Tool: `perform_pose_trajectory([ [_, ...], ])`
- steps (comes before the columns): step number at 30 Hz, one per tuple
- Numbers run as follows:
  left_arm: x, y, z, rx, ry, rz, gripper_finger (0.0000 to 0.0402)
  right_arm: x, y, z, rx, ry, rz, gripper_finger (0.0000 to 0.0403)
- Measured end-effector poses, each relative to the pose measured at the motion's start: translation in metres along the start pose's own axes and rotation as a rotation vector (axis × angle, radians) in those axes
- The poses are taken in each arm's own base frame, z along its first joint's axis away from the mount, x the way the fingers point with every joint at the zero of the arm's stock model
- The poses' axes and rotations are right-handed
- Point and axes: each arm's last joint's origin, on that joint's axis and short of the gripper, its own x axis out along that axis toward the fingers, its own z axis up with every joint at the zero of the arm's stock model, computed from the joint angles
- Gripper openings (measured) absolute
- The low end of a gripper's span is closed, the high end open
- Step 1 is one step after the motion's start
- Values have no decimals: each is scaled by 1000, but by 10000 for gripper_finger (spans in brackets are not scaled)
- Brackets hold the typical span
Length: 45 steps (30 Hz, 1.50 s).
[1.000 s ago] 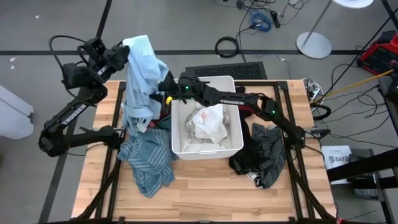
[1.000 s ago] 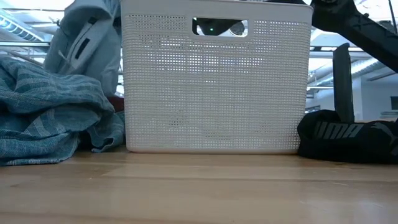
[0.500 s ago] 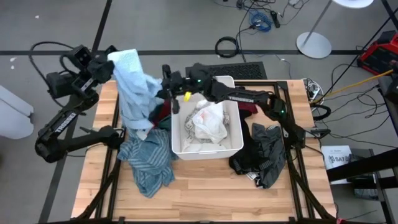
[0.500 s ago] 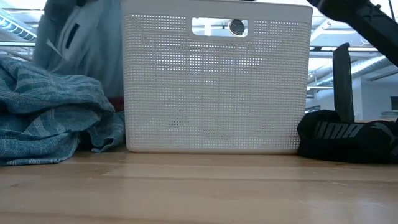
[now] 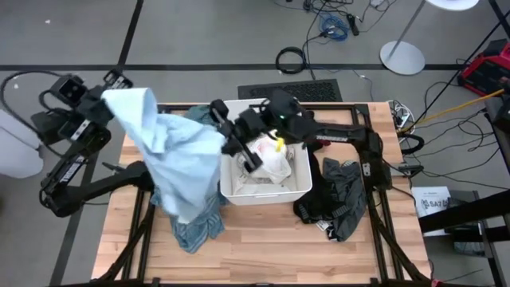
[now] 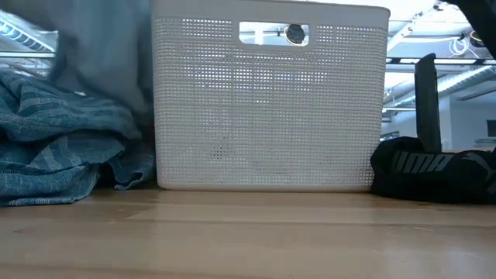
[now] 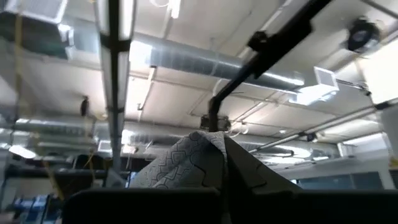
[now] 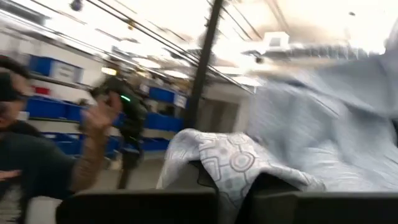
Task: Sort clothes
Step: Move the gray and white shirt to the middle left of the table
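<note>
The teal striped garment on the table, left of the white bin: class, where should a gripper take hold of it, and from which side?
Grip the teal striped garment at its bare front part, coming from above. The light blue garment hangs over its rear half, and the bin blocks its right.

A white bin [image 5: 296, 185] sits mid-table [image 5: 263, 255] — cables [image 5: 335, 24] litter the floor.

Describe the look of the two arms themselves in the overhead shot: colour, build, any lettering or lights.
Both are black, jointed arms with boxy links. The left arm carries white lettering along its link and trails a black cable loop. The right arm shows a small green light near its wrist, with a yellow spot close by.
</note>
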Motion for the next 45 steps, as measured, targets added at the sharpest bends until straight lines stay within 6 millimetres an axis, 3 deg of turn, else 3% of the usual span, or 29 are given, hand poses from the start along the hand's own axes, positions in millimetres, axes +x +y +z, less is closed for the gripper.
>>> perform_pose_trajectory([
  [4, -2, -18, 5, 34, -10, -96, 5, 12, 20, 11, -12, -31, 47, 0],
  [9, -5, -31, 8, 23, -1, -154, 5, 32, 47, 11, -9, -56, 109, 0],
  [16, -9, -36, 5, 9, 53, -183, 5, 56, 83, 5, -69, -62, 139, 0],
  [22, -13, -30, -6, -15, 123, -189, 5, 58, 85, -5, -100, 36, 72, 0],
  [24, -15, -24, -13, -39, 157, -183, 5, 55, 74, -18, -84, 103, -8, 0],
  [27, -25, -17, -30, -83, 201, -165, 4, 51, 57, -56, 52, 184, -54, 0],
  [30, -45, -11, -57, -135, 223, -124, 3, 49, 48, -100, 201, 274, -79, 0],
  [32, -61, -10, -75, -167, 195, -76, 3, 48, 49, -119, 230, 324, -77, 0],
  [37, -99, -17, -113, -236, 111, 3, 2, 59, 67, -133, 185, 369, -77, 0],
  [42, -124, -21, -140, -335, 76, 43, 1, 68, 84, -142, 174, 412, -81, 0],
  [45, -133, -18, -152, -377, 82, 73, 1, 68, 93, -168, 250, 497, -72, 0],
])
